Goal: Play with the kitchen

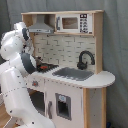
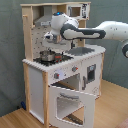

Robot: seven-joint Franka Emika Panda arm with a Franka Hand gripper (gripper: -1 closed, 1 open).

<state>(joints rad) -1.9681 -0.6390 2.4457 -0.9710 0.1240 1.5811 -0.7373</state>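
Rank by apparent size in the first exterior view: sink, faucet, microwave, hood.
1. Microwave
2. Sink
3. Hood, close to the sink, so that order is unsure
4. Faucet, smallest

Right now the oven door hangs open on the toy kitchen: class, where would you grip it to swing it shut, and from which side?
Grip the oven door at its free front edge, the rim farthest from the kitchen body. In the second exterior view it is swung out sideways and juts forward, hinged at its left side. That free edge probably gives the most leverage, so come from its outer face and push it sideways back toward the kitchen body.
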